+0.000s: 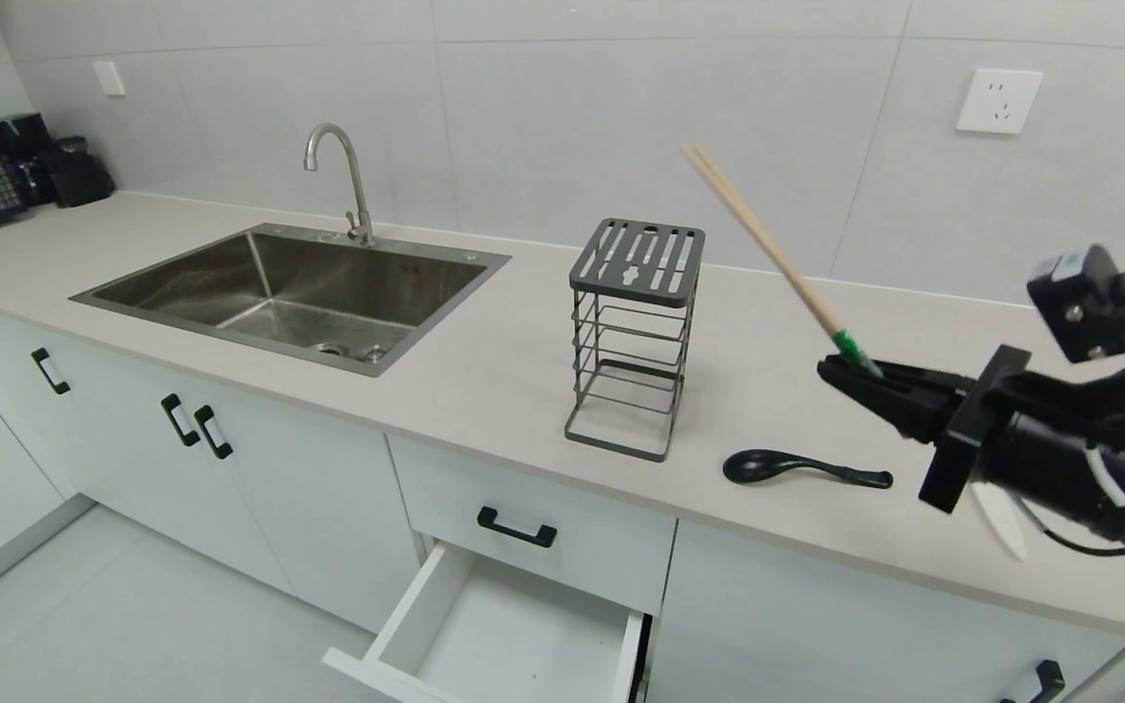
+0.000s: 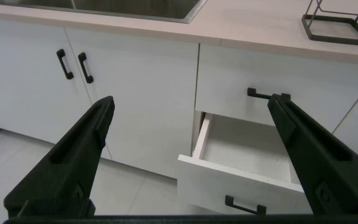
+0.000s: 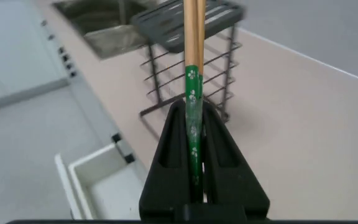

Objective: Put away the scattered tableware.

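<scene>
Two chopsticks [image 1: 768,244] in claw [image 1: 841,369], one black spoon [image 1: 763,466]

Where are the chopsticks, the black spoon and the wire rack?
chopsticks [image 1: 768,246], head view, middle of the wooden shafts.
black spoon [image 1: 753,466], head view, its bowl.
wire rack [image 1: 631,293], head view, front edge of its slotted top.

Two chopsticks [image 1: 763,234] at right, one pair. One black spoon [image 1: 802,470] near the counter's front edge. One white piece [image 1: 1002,522] right of it, spoon or not, hard to tell. One rack [image 1: 633,342] mid-counter. One sink [image 1: 328,283] and one tap [image 1: 340,176] at left. One open drawer [image 1: 514,644] near. One socket [image 1: 998,101] far right.
</scene>
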